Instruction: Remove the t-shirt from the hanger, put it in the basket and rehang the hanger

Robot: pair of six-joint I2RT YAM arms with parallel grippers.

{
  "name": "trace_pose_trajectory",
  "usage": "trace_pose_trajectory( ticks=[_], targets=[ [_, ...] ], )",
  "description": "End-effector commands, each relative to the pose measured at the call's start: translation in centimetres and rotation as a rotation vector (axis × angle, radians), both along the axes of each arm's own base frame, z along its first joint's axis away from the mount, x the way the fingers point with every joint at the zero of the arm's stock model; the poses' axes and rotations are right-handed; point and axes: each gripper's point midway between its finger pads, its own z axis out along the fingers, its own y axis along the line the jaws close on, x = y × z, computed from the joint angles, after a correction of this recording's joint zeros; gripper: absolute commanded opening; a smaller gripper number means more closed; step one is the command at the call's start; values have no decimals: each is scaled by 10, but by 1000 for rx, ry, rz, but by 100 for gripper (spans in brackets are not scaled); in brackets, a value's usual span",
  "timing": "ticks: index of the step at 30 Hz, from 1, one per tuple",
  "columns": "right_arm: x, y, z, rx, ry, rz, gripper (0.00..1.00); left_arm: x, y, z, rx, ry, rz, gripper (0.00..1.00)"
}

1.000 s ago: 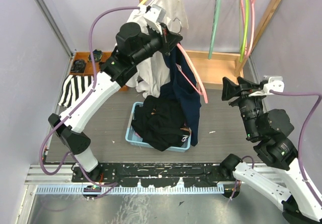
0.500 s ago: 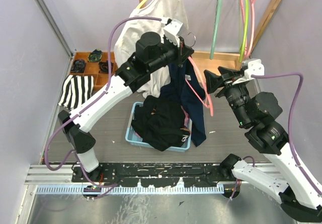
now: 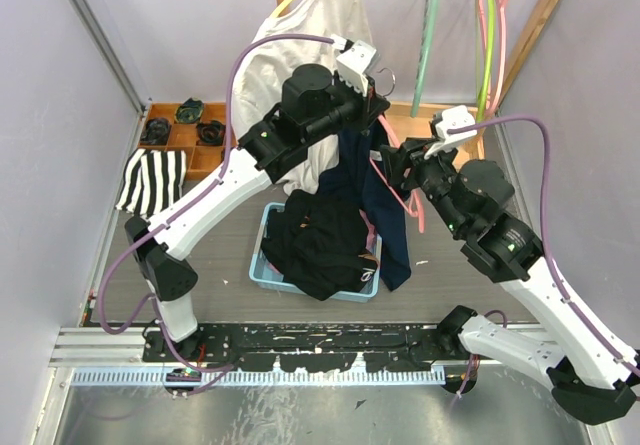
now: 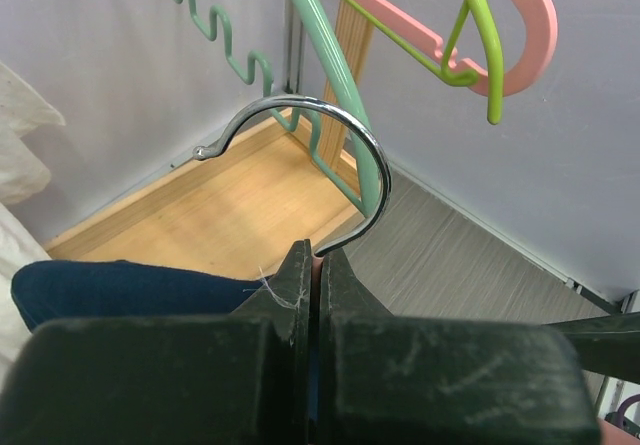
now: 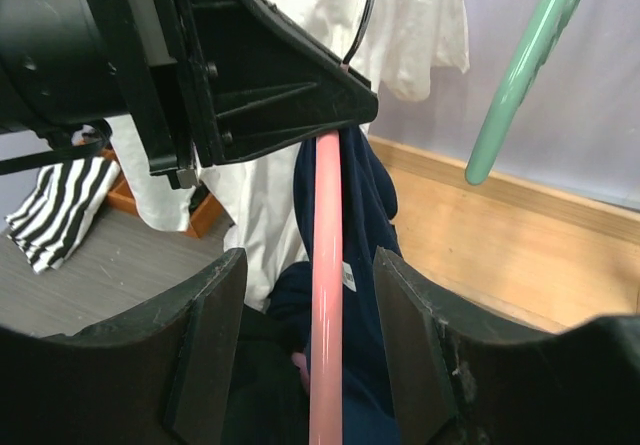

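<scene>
Left gripper (image 4: 315,257) is pinched tight on the hanger (image 5: 327,265) neck, just under the hook (image 4: 340,125), which hangs on nothing. Right gripper (image 5: 310,260) is half open, with fingers either side of the pink arm and apparently not touching it. Navy t-shirt (image 3: 388,235) is draped on the hanger, not off yet. One side of the hanger is already bare; the pull-off from the other side is left.

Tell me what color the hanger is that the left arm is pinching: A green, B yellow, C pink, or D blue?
C: the left fingers are shut on the pink hanger just under its silver hook, with the navy t-shirt draped on it.
</scene>
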Motion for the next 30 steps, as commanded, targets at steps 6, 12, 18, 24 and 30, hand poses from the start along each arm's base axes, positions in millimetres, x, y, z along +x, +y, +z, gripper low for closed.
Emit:
trace_pose_trajectory(
  ticks=[6, 12, 18, 24, 30],
  targets=[
    [2, 0, 4, 19, 6, -10, 56, -6, 10, 38, -51, -80, 13, 0],
    [3, -1, -1, 9, 18, -17, 49, -7, 12, 42, -54, -89, 17, 0],
    [4, -1, -7, 5, 32, -26, 45, -8, 14, 48, -59, -101, 19, 0],
    [6, 0, -11, -3, 40, -28, 39, -10, 17, 50, -57, -107, 19, 0],
    [5, -2, -14, -8, 46, -35, 34, -15, 22, 56, -63, -121, 11, 0]
  ],
)
